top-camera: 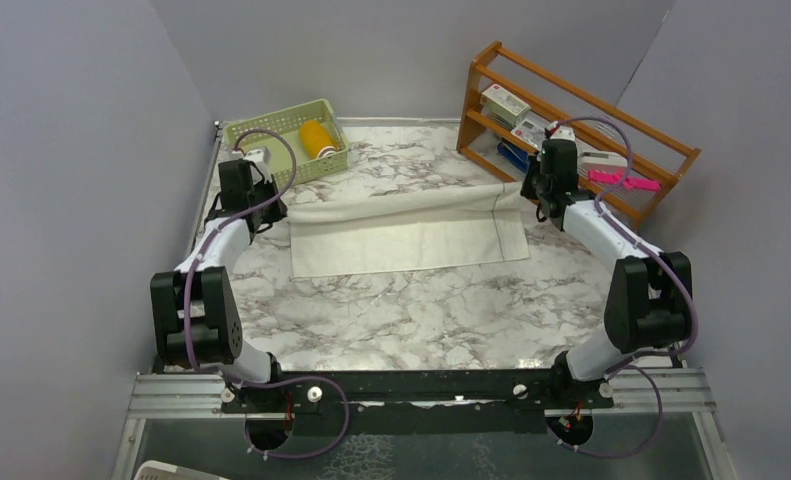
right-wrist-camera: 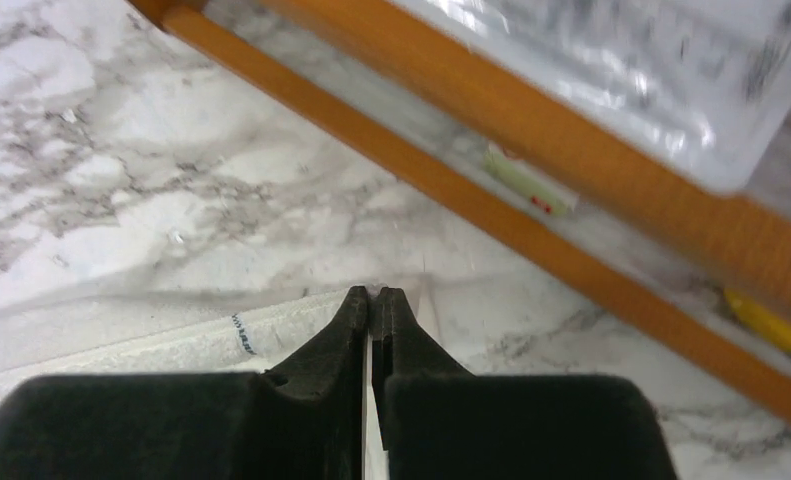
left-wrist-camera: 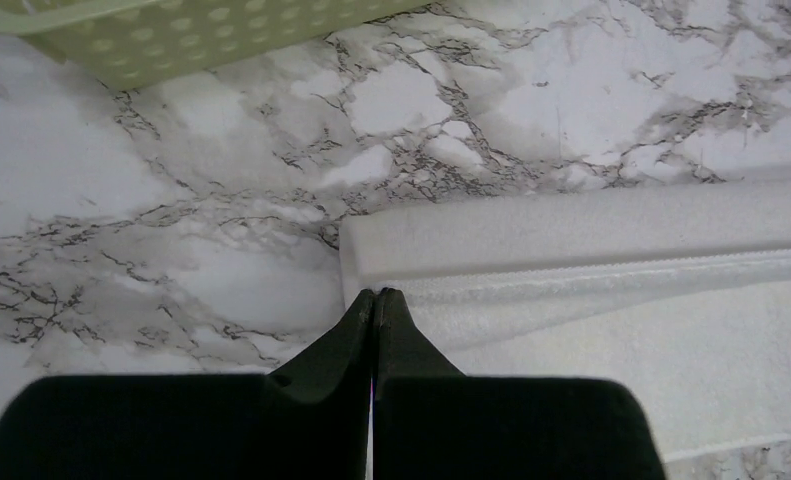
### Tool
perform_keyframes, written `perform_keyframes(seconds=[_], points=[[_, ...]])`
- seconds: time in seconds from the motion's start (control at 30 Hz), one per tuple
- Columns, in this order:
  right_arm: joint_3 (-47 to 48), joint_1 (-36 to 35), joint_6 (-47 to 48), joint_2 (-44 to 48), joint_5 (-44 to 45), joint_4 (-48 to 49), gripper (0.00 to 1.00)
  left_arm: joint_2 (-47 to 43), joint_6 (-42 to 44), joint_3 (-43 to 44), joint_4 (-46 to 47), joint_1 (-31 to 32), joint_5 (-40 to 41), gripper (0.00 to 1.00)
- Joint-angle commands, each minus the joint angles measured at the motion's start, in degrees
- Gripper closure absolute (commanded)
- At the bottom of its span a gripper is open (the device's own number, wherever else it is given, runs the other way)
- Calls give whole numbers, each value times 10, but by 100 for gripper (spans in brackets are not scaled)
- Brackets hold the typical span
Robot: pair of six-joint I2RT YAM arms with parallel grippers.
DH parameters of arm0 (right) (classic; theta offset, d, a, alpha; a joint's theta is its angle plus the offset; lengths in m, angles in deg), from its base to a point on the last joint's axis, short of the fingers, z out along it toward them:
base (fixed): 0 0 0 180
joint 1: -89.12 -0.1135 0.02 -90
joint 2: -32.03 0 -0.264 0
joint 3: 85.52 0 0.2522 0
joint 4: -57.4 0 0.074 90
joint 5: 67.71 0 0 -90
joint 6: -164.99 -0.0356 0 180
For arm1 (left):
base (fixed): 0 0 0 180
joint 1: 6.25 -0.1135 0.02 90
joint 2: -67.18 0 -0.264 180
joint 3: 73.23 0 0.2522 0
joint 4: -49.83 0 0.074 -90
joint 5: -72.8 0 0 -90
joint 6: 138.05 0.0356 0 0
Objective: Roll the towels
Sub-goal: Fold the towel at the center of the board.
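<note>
The towel (top-camera: 406, 245), the cream one, lies flat toward the far edge of the table (top-camera: 391, 320), midway between its left and right edges. Its far hem is turned over into a narrow band (left-wrist-camera: 571, 225) running the full width. A yellow roll (top-camera: 318, 138), probably the other towel already done, sits in the basket (top-camera: 316, 168) at the far-left corner.

The left gripper (left-wrist-camera: 374, 297) is at the band's left end and the right gripper (right-wrist-camera: 371, 297) at its right end, close beside the rack (top-camera: 591, 98) in the far-right corner. Each pincer is clenched, tips pressed together right on the cloth's edge. From the taut, slightly raised line of the band between them, both look to be grasping the towel, though the pinched cloth itself is hidden by the fingers.

The step in hand seems to be the first turn of the roll. To do it well, both arms should carry the band toward the near edge in step and at equal height, so the roll does not cone. Slight outward pull would hold the band straight. The lift should be low, just enough to tuck the hem under. The right arm needs care to clear the rack.
</note>
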Motion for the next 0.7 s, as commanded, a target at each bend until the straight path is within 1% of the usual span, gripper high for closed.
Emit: perform_keyframes(seconds=[0.0,0.2,0.4,0.67], points=[[-70,11,-66,43,39,-27,99,-72,-32,-48,34,-5,46,100],[-124,11,-108,64,36,-33,99,-107,-50,-96,12,-5,44,100],[-150,11,-130,79,42,-40,99,-118,-92,-146,2,-4,-10,100],[-167,11,-136,104,53,-48,99,-147,-106,-172,-24,-3,10,100]])
